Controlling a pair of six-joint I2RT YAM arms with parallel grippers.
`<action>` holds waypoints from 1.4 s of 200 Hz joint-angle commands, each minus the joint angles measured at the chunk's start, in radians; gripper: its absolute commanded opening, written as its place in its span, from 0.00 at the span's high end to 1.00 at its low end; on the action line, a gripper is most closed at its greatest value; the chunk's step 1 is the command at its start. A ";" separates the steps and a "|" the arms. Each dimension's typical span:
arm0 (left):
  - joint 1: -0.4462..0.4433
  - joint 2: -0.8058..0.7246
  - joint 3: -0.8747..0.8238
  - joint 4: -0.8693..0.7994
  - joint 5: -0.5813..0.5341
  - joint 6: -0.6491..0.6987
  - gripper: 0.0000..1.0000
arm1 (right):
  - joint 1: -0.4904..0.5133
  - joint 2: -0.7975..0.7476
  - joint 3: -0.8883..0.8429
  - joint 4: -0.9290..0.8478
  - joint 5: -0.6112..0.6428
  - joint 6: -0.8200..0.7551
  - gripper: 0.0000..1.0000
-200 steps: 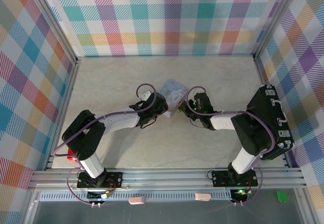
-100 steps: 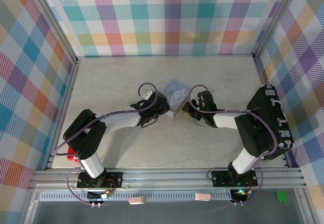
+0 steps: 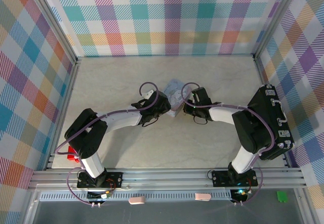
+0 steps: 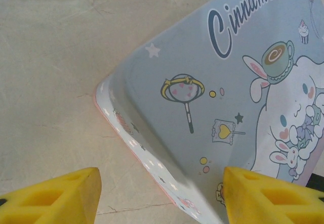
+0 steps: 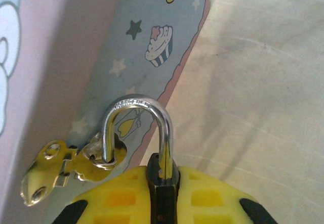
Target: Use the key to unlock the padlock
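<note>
The padlock (image 5: 135, 101) has a dark body clamped between my right gripper's (image 5: 163, 176) yellow fingers (image 5: 114, 196). Its silver shackle stands up from the body, and its left leg passes through the brass hasp (image 5: 48, 171) on the pale-blue cartoon tin (image 5: 131, 47). The key is hidden. From above, my right gripper (image 3: 186, 106) sits at the tin's (image 3: 174, 88) right side and my left gripper (image 3: 163, 108) at its near left corner. My left gripper (image 4: 162, 183) is open, one finger on each side of a corner of the tin (image 4: 217, 97), which looks tilted.
A red block (image 3: 72, 157) lies near the left arm's base. A black case (image 3: 272, 120) stands against the right wall. Aluminium rails and plaid walls enclose the marble-look tabletop (image 3: 121, 77).
My right gripper has shifted slightly down and right against the tin with the padlock, and the tin has nudged away from me. The left gripper has hardly moved.
</note>
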 commanded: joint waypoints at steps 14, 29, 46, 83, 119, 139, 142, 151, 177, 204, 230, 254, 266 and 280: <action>0.012 0.053 -0.023 -0.175 -0.020 0.027 0.36 | -0.022 -0.018 0.004 -0.047 0.062 -0.024 1.00; 0.014 0.058 -0.022 -0.173 -0.015 0.027 0.37 | -0.062 -0.011 -0.024 0.064 -0.076 0.060 1.00; 0.015 0.063 -0.020 -0.174 -0.012 0.028 0.37 | -0.075 0.005 -0.006 0.094 -0.152 0.116 1.00; 0.014 0.062 -0.023 -0.172 -0.008 0.024 0.37 | -0.078 -0.009 -0.025 0.155 -0.145 0.206 0.99; 0.015 0.065 -0.026 -0.167 -0.004 0.024 0.37 | -0.086 -0.006 -0.068 0.151 -0.100 0.209 1.00; 0.014 0.065 -0.024 -0.168 -0.002 0.026 0.37 | -0.121 0.005 -0.142 0.254 -0.141 0.242 1.00; 0.014 0.065 -0.025 -0.168 -0.002 0.027 0.37 | -0.123 0.008 -0.149 0.278 -0.155 0.245 1.00; 0.015 0.066 -0.026 -0.171 -0.003 0.030 0.37 | -0.127 0.020 -0.162 0.331 -0.196 0.238 1.00; 0.020 0.066 -0.024 -0.174 -0.002 0.031 0.37 | -0.126 0.029 -0.172 0.346 -0.240 0.199 0.98; 0.021 0.062 -0.025 -0.178 -0.008 0.031 0.37 | -0.126 -0.009 -0.187 0.244 -0.166 0.123 0.88; 0.021 0.065 -0.023 -0.176 -0.009 0.030 0.37 | -0.126 -0.047 -0.205 0.201 -0.133 0.078 0.81; 0.022 0.073 -0.014 -0.180 -0.007 0.031 0.37 | -0.125 -0.049 -0.220 0.217 -0.141 0.055 0.80; 0.021 0.073 -0.015 -0.182 -0.008 0.031 0.37 | -0.126 -0.044 -0.228 0.229 -0.152 0.052 0.79; 0.021 0.068 -0.015 -0.184 -0.012 0.031 0.37 | -0.126 -0.041 -0.240 0.251 -0.169 0.057 0.78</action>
